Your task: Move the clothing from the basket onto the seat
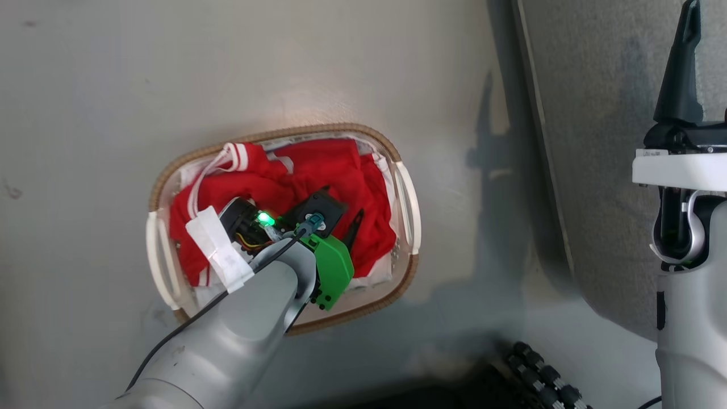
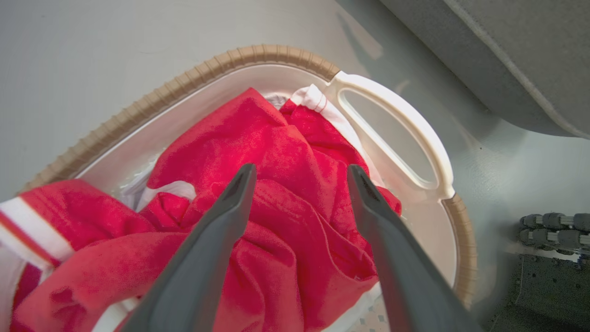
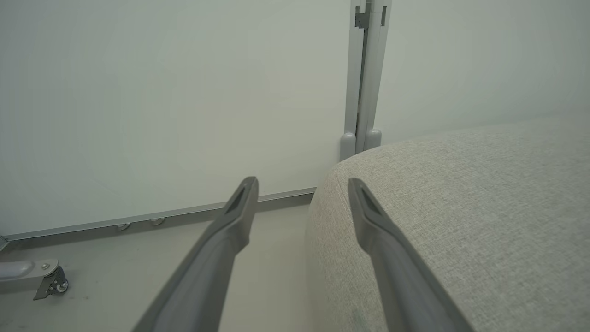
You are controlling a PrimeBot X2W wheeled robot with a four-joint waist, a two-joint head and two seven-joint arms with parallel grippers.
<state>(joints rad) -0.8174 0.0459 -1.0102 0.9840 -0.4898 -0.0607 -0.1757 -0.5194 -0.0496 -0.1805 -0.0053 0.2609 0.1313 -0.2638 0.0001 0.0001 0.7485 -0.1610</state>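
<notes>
**A:** Where is the clothing (image 1: 318,170)?

**B:** It lies in the basket (image 1: 335,129), as a crumpled red heap. One piece with white stripes is at the left side in the head view. The basket stands on the floor (image 1: 85,85), near the seat (image 1: 625,113) but apart from it.

**A:** And the left pincer (image 2: 302,170)?

**B:** It is over the heap and points down into the basket. Its two fingers are wide apart and nothing is gripped between them; the red fabric is below. Whether the tips touch the cloth, I cannot tell.

**A:** And the right pincer (image 3: 303,184)?

**B:** It is also wide open and holds nothing. It is at the right side, well apart from the basket. In its wrist view one finger is in front of the floor and the other in front of the rounded corner of the seat, with a pale wall (image 3: 138,92) behind.
</notes>
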